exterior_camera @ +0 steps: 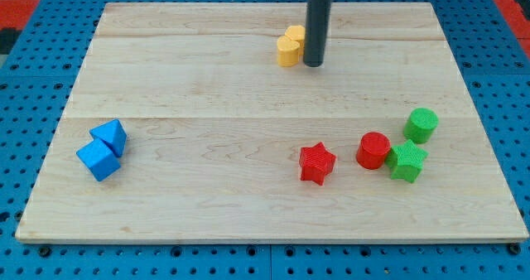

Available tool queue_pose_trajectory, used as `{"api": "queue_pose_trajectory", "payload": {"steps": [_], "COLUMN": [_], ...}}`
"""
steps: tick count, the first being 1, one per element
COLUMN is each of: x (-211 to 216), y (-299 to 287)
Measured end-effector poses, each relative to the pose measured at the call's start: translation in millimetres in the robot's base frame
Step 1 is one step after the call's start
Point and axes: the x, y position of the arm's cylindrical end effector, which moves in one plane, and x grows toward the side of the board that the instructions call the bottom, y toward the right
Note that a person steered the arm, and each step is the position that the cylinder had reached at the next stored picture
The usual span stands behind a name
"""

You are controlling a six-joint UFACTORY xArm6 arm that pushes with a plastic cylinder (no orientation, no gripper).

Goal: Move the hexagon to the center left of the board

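Two yellow blocks touch each other near the view's top centre. The rear one (pixel 295 34) looks like the hexagon, and my rod partly hides its right side. The front one (pixel 287 52) looks like a heart. My tip (pixel 313 65) rests on the board just to the right of the yellow pair, close to the front block. I cannot tell whether it touches.
A blue cube (pixel 98 160) and a blue triangle (pixel 110 136) sit together at the lower left of the wooden board (pixel 207 89). At the lower right are a red star (pixel 316 163), a red cylinder (pixel 373 150), a green star (pixel 407 161) and a green cylinder (pixel 421 124).
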Motion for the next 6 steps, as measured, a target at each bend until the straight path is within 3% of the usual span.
{"api": "queue_pose_trajectory", "payload": {"steps": [1, 2, 4, 5, 6], "x": [-30, -56, -13, -13, -54], "y": [14, -35, -229, -316, -248]}}
